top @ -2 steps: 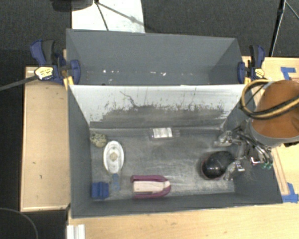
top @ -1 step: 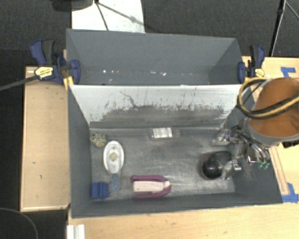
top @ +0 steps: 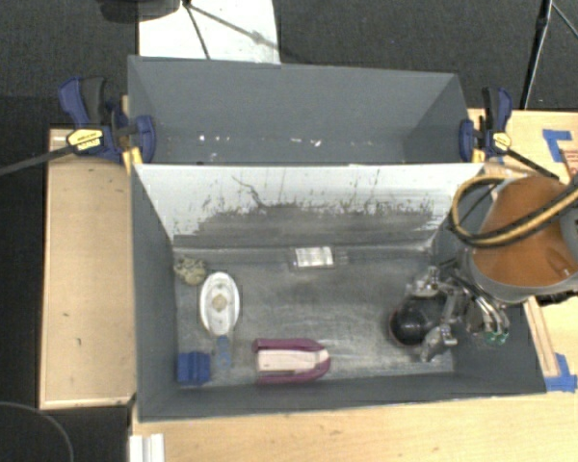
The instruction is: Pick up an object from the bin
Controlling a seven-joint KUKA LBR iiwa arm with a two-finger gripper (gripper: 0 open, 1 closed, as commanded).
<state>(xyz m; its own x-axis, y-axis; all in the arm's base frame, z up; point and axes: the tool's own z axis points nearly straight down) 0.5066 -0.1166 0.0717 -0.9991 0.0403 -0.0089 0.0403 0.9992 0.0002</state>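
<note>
Arm (top: 530, 239) is cut off by right edge. Gripper (top: 435, 333) covers the right side of a black ball (top: 406, 325). Beige lump (top: 188, 270) at left is too small to identify. Silvery piece (top: 314, 256) by back wall is blurred, kind unclear.

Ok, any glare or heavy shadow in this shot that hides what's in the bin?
Camera view: light falls hardest on the grey metal bin, washing its sloped back wall pale; the small silvery rectangular piece below glints; the black round ball beside the claw reads as a dark blob; the floor is evenly lit, with no heavy shadow.
</note>
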